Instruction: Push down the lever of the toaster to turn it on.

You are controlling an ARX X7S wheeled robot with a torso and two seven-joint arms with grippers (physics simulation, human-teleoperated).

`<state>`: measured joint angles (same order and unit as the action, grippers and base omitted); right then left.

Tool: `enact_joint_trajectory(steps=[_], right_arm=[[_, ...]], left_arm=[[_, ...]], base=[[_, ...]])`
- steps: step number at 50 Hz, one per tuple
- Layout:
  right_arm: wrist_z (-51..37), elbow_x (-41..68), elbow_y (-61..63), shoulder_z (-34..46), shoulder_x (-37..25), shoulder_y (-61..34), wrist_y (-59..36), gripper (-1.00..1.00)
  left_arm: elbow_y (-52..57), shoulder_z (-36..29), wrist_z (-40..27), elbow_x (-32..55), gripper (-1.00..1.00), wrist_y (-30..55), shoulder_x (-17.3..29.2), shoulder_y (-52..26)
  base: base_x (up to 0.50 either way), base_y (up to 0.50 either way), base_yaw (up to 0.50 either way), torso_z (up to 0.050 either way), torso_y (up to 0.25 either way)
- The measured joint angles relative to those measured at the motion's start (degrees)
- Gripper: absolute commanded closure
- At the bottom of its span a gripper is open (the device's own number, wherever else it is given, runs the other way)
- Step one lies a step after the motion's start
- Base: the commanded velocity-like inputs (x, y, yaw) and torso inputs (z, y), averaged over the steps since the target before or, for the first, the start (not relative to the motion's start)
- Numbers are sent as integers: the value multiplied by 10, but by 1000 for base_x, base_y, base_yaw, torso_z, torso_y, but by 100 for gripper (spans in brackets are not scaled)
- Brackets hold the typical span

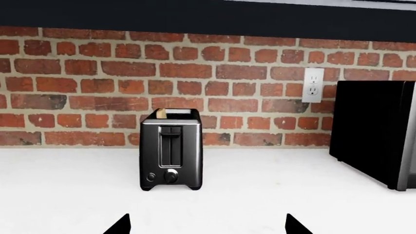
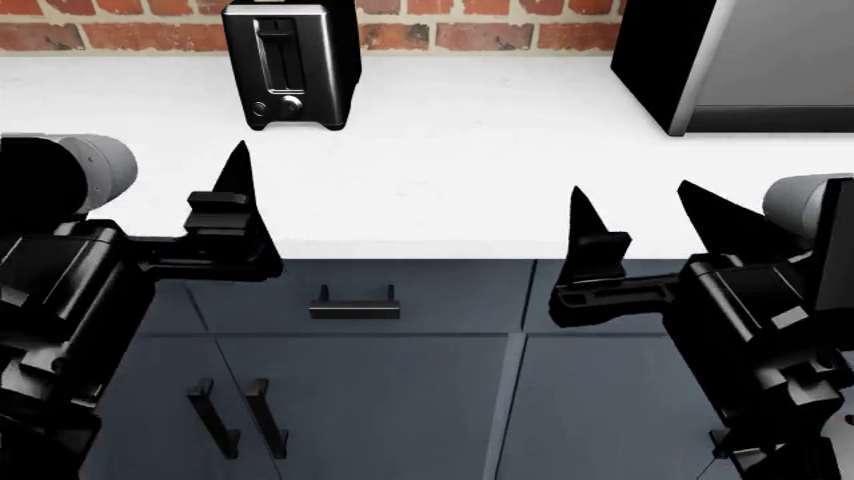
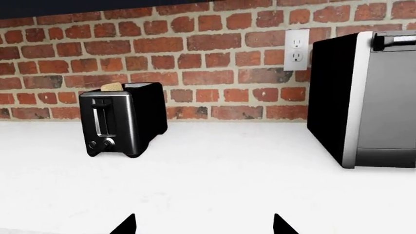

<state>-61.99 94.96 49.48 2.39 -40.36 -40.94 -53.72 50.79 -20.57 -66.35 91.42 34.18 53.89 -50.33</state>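
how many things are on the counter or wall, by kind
toaster: 1
microwave: 1
wall outlet: 1
bread slice in the toaster: 1
total: 4

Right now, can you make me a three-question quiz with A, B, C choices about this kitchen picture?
1. Where is the toaster?
A. On the counter by the brick wall
B. Inside the microwave
C. On the floor

2. How many wall outlets can you see?
A. None
B. One
C. Three

3. What are the end effectors doing?
A. Both gripping the toaster
B. One pressing the lever
C. Both open, touching nothing

Answers:
1 A: it stands on the white counter, close to the bricks.
2 B: one white outlet is on the wall, between toaster and microwave.
3 C: the left end effector and right end effector sit at the counter's front edge, away from the toaster.
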Motion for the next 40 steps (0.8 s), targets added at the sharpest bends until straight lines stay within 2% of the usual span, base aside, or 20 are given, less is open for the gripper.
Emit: enact_joint_trajectory(steps=[9,25,40], right_arm=[[-44,99,-28,30,-21,-71,-7,-100],[-61,152,-39,48,-32,-98,-9,-100],[-60,159,-35,62,-30,-111,-16,-100]], left_arm=[[-44,-25,-21,96,-100,35,17,-101],[-67,-43,-34,154,-100,55,24,-157],[-73,-45,-34,167,-100,59,27,-175]], base=[[0,0,0,0,0],[2,10,0,0,0],[141,500,0,0,0]])
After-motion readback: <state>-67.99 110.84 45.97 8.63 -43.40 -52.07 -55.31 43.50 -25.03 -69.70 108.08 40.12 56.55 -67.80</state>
